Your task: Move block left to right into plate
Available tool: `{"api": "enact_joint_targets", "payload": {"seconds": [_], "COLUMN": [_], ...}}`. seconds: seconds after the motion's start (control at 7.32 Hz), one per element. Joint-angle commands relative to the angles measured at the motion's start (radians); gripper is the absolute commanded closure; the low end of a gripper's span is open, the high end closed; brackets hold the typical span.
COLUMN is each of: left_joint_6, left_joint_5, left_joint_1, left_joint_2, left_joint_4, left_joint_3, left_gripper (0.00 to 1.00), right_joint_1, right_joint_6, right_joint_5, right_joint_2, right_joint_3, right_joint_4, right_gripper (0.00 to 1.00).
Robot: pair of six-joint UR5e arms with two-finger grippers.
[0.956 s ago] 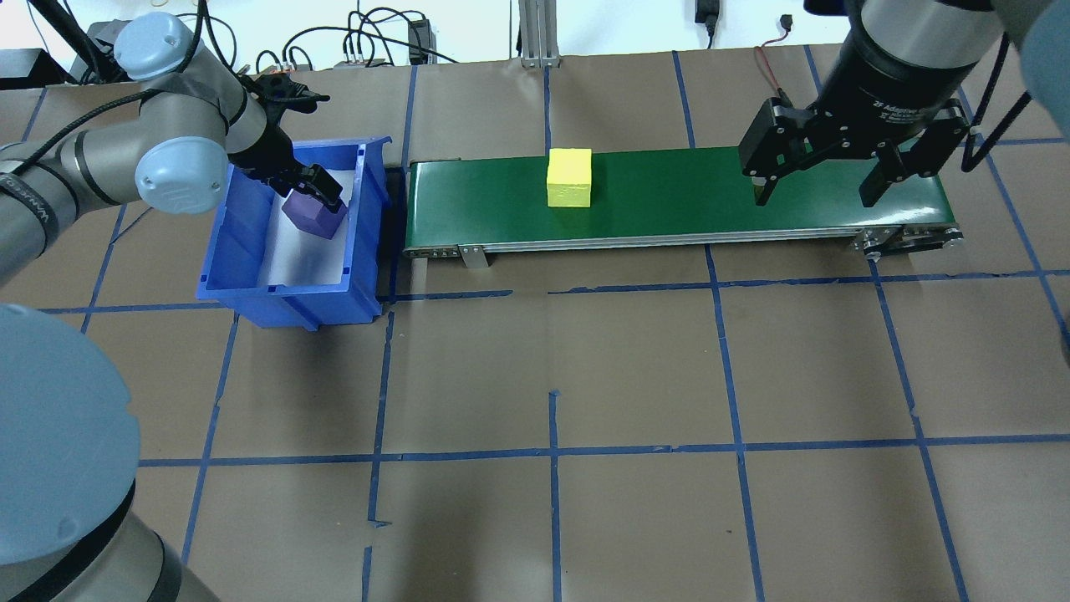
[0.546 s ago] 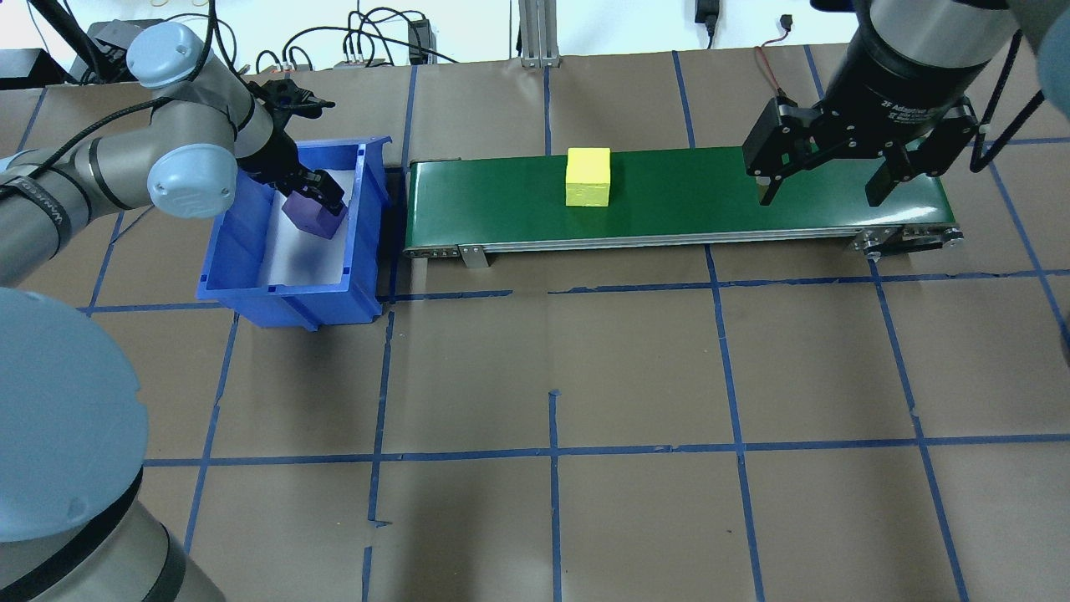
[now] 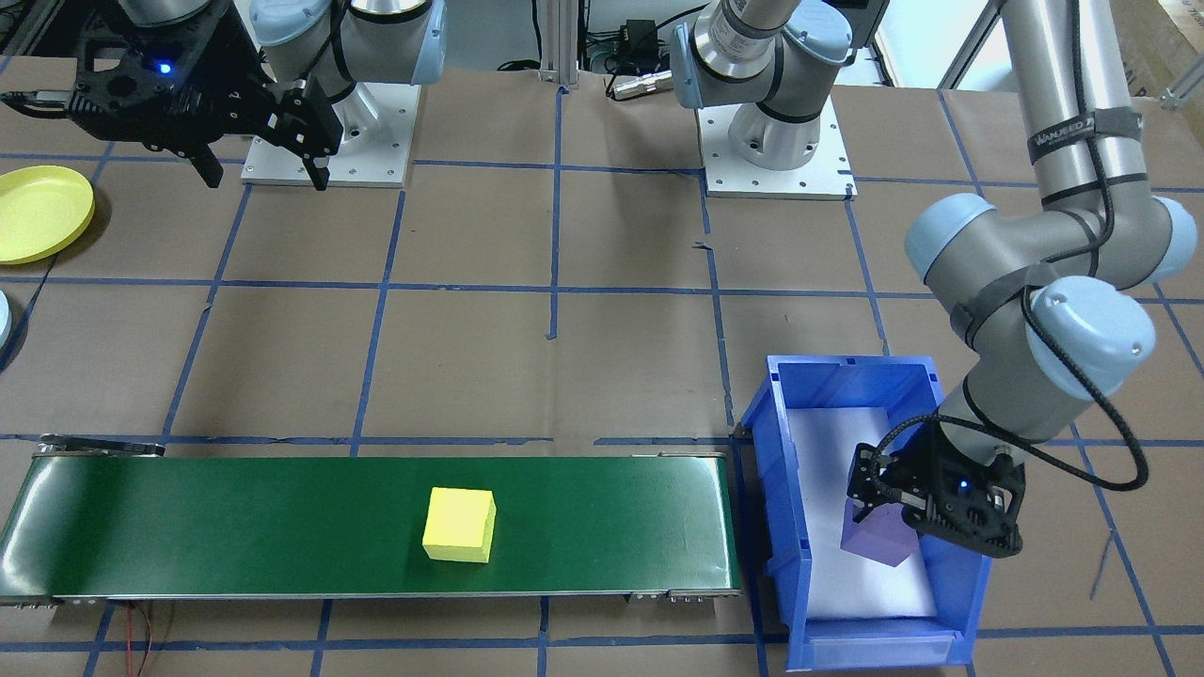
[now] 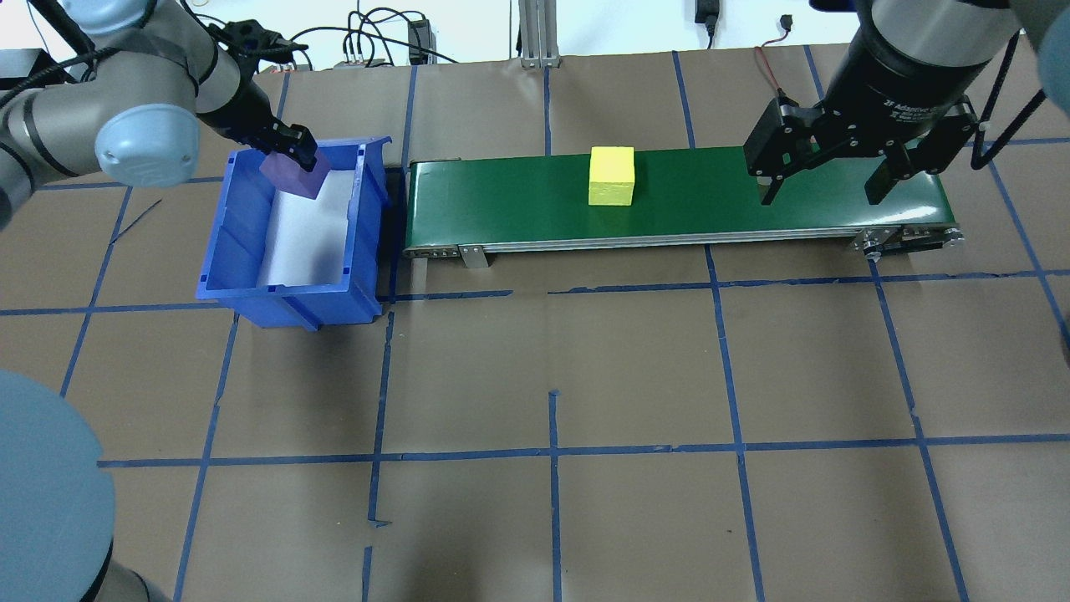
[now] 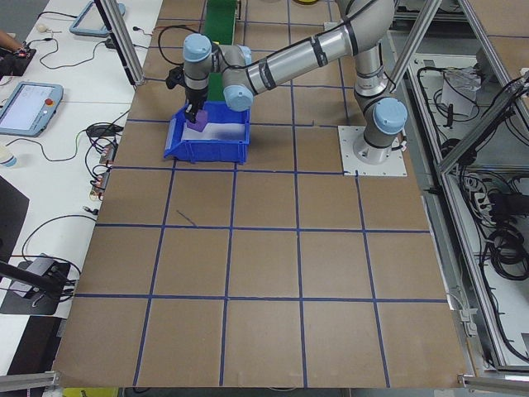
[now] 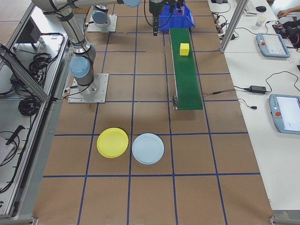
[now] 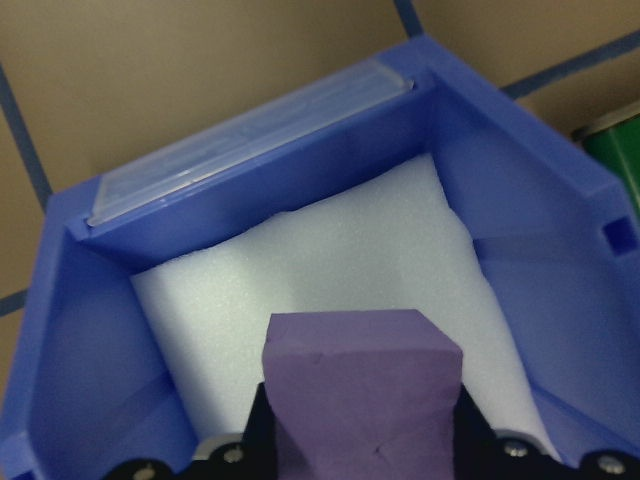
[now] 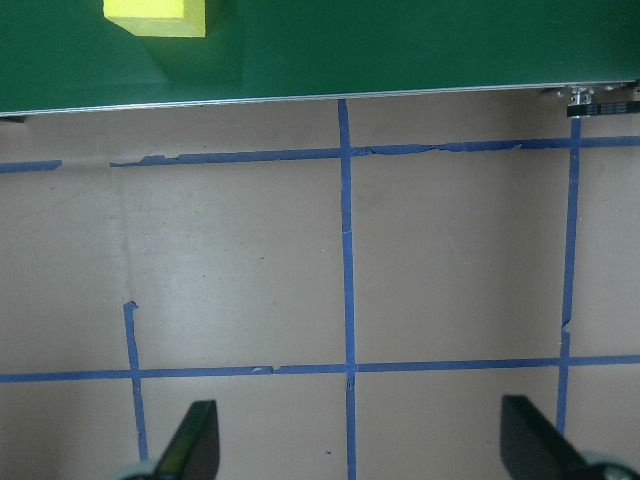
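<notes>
My left gripper (image 4: 292, 160) is shut on a purple block (image 4: 294, 176), held above the far end of the blue bin (image 4: 284, 294). The left wrist view shows the same purple block (image 7: 362, 385) between the jaws, over white foam. A yellow block (image 4: 612, 176) rides the green conveyor belt (image 4: 710, 201) near its middle. My right gripper (image 4: 819, 196) hangs open over the table beside the belt, well clear of the yellow block (image 8: 155, 15). A yellow plate (image 6: 112, 142) and a light blue plate (image 6: 148, 148) lie on the table past the belt's end.
The bin's walls (image 3: 781, 489) stand close around the left gripper (image 3: 889, 527). The yellow plate (image 3: 38, 212) lies well in from the table edge, away from the right gripper (image 3: 261, 179). Brown paper with blue tape lines covers the table. Cables run along the far edge.
My left gripper has lifted the purple block off the bin's foam and toward the bin's far end. The yellow block has moved right along the belt. The right gripper has barely shifted.
</notes>
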Motion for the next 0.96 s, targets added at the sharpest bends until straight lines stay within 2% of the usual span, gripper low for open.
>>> {"api": "enact_joint_targets", "payload": {"seconds": [0.0,0.14,0.27,0.41,0.55,0.68,0.82], "left_joint_6": [-0.107,-0.173,-0.235,-0.258,-0.264,-0.264,-0.283], "left_joint_5": [-0.036,-0.038,-0.074,-0.085,-0.085,-0.084,-0.081], "left_joint_1": [-0.106,-0.155,-0.194,-0.217,-0.225,-0.225,-0.225], "left_joint_2": [0.049,0.013,-0.042,-0.085,-0.098,-0.102,-0.104], "left_joint_4": [-0.025,-0.019,0.034,0.115,0.125,0.124,0.115], "left_joint_3": [0.011,0.008,0.008,0.009,0.009,0.0,-0.009], "left_gripper": [0.71,0.68,0.67,0.67,0.67,0.59,0.01], "right_joint_1": [-0.029,-0.085,-0.127,-0.155,-0.207,-0.244,-0.285], "right_joint_6": [-0.079,-0.168,-0.196,-0.262,-0.27,-0.308,-0.394], "right_joint_5": [0.007,0.011,0.011,0.01,0.011,0.09,0.121], "right_joint_2": [0.036,0.114,0.165,0.224,0.251,0.313,0.381], "right_joint_3": [-0.009,-0.034,-0.031,-0.034,-0.042,-0.036,-0.038], "right_joint_4": [-0.005,-0.074,-0.109,-0.155,-0.176,-0.267,-0.374], "right_gripper": [0.0,0.0,0.0,0.0,0.0,0.0,0.0]}}
